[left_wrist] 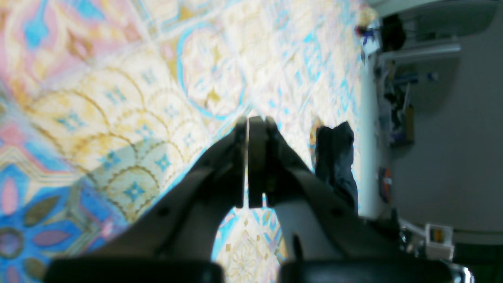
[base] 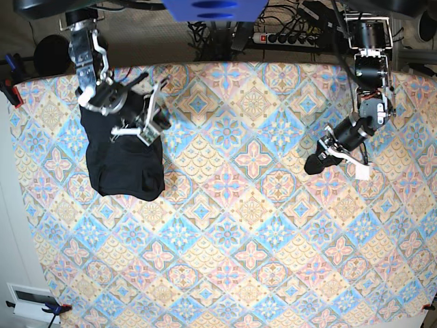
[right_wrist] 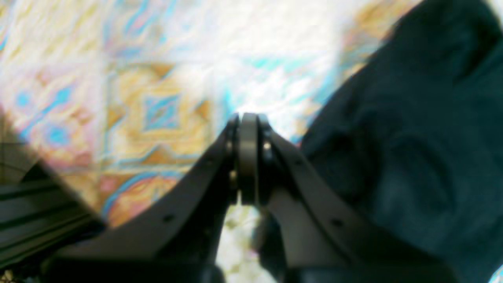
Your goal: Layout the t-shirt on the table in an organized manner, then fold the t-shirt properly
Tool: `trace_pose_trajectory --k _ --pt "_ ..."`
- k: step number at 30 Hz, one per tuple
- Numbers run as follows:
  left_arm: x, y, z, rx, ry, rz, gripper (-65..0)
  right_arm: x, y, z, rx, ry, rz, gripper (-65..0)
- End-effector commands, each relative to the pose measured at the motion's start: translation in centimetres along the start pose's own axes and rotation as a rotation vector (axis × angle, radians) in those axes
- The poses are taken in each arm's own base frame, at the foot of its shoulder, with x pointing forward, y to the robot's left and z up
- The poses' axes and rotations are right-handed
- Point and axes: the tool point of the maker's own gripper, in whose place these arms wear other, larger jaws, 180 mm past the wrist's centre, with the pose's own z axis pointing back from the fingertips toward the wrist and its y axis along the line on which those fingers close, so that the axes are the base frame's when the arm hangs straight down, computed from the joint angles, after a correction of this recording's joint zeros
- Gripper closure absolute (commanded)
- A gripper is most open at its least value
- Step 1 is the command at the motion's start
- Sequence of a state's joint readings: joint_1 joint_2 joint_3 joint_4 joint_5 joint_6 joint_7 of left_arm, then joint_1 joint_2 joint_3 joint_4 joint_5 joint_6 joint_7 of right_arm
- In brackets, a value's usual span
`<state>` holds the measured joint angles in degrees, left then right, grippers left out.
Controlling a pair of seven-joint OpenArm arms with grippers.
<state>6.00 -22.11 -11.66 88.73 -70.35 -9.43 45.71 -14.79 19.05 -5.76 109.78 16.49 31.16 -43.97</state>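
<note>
The table (base: 273,260) fills the base view, its cloth of pastel diamond tiles bare over most of its spread. The t-shirt (base: 126,160) lies as a compact black bundle near the table's far left corner in that view, well apart from the right edge. The right gripper (base: 151,113) hangs at the bundle's upper right edge, its jaws pressed together on nothing. The left gripper (base: 314,164) hovers over bare cloth toward the far right edge, jaws likewise together and empty.

One overhead view, two wrist views.
Base looks straight down on the pastel diamond-tiled tabletop (base: 252,225); both wrist cameras skim it closely over their jaws.
</note>
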Motion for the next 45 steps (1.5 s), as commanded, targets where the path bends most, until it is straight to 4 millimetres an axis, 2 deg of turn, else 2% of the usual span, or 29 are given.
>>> trace_pose_trajectory --k 1,4,8,11,13,19,25,29,34,38,41,44,45 --pt "1.4 -1.0 0.6 -0.022 -0.029 -0.041 -0.2 2.4 -0.4 0.8 -0.014 -0.092 0.005 0.0" --pt "1.0 -0.8 2.2 -0.006 -0.033 -0.057 -0.2 1.0 0.0 2.1 -0.035 -0.078 -0.034 0.0" --pt "0.9 0.8 5.3 0.058 -0.041 -0.083 -0.2 -3.3 1.3 3.6 -0.051 0.000 -0.136 0.0" --pt "0.5 1.6 7.3 0.100 -0.041 -0.097 -0.2 -3.7 1.8 4.0 -0.057 -0.008 -0.191 0.0" --pt "0.1 1.8 9.0 0.128 -0.043 -0.114 -0.2 -4.7 2.0 4.8 -0.055 -0.002 -0.244 0.0" --pt "-1.1 4.2 15.1 0.273 -0.019 -0.126 -0.2 -6.9 2.4 7.2 -0.055 -0.015 -0.406 0.0" --pt "-3.5 6.6 20.5 0.461 0.084 -0.146 -0.2 -9.9 2.9 9.2 -0.088 0.059 -0.459 0.0" --pt "-4.6 8.9 24.5 0.618 0.125 -0.143 -0.1 -10.5 3.0 9.6 -0.093 0.074 -0.469 0.0" --pt "-7.6 10.8 28.5 0.759 0.246 -0.148 -0.1 -13.9 5.6 11.5 -0.077 0.179 -0.523 0.0" --pt "-9.0 11.8 30.6 0.839 0.315 -0.162 -0.1 -15.1 6.7 12.4 -0.066 0.220 -0.543 0.0" --pt "-11.1 12.8 30.7 0.868 0.399 -0.175 -0.2 -16.0 7.3 12.3 -0.054 0.248 -0.563 0.0" --pt "-13.9 14.7 31.0 0.902 0.488 -0.164 -0.2 -18.4 8.1 12.4 -0.048 0.302 -0.618 0.0" --pt "-14.6 15.2 30.3 0.893 0.491 -0.166 -0.2 -19.3 8.3 12.4 -0.048 0.316 -0.639 0.0"
